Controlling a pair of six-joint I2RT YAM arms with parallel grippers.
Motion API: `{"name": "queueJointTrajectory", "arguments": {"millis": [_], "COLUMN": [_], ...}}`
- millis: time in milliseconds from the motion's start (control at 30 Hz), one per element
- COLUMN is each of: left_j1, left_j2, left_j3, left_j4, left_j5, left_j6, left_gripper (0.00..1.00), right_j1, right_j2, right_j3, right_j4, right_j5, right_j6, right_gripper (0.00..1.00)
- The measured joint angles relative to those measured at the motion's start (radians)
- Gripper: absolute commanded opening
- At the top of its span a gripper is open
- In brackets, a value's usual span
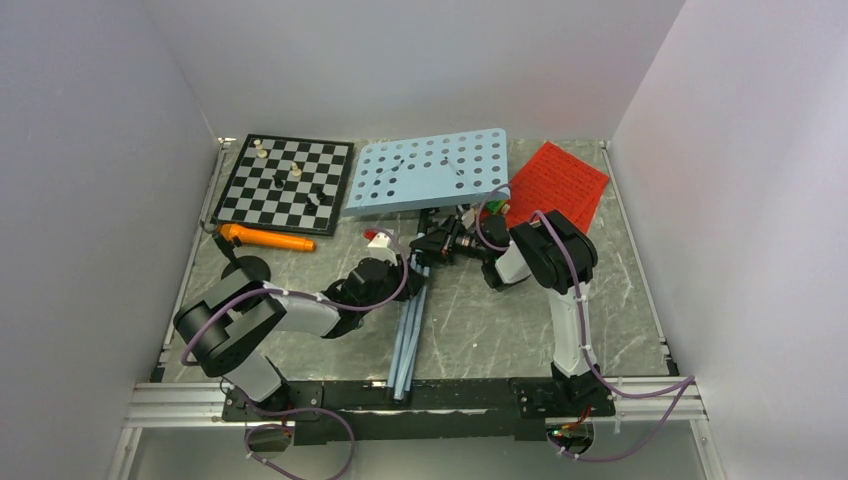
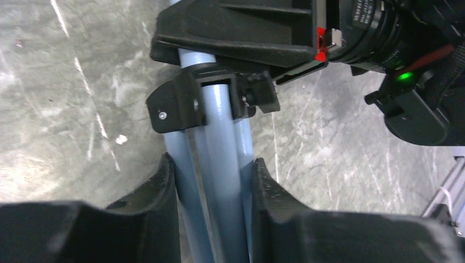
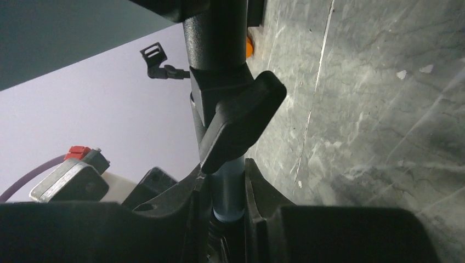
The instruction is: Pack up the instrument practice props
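Observation:
The light-blue music stand lies on the table, its perforated plate (image 1: 425,170) at the back and its folded tripod legs (image 1: 405,340) pointing toward me. My left gripper (image 1: 398,277) is shut on the bundled blue legs (image 2: 216,137) just below their black collar (image 2: 189,98). My right gripper (image 1: 432,245) is shut on the stand's blue pole (image 3: 227,189) under a black clamp knob (image 3: 241,120). The orange microphone (image 1: 265,238) lies at the left by its black round base (image 1: 250,268). The red sheet-music pages (image 1: 555,183) lie at the back right.
A black-and-white chessboard (image 1: 288,180) with a few pieces sits at the back left. A small colourful toy (image 1: 495,207) peeks out between the stand plate and the red pages. White walls close in the left, back and right sides.

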Motion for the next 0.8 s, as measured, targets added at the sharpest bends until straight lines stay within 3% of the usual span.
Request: {"name": "queueJointTrajectory", "arguments": {"millis": [200, 400, 800], "left_j1": [0.008, 0.005, -0.044], "left_j2": [0.004, -0.008, -0.027], "left_j3": [-0.006, -0.048, -0.103], "left_j4": [0.022, 0.087, 0.110], "left_j5": [-0.010, -0.016, -0.073], "left_j6": [-0.002, 0.000, 0.014], "left_gripper": [0.00, 0.00, 0.00], "right_j1": [-0.002, 0.005, 0.016], "right_j2": [0.000, 0.000, 0.005], "right_j3": [0.000, 0.000, -0.021], "right_j4": [0.005, 0.008, 0.046], "right_j5": [0.008, 0.006, -0.019], "right_j6": [0.011, 0.030, 0.132], "right_gripper": [0.00, 0.32, 0.61]}}
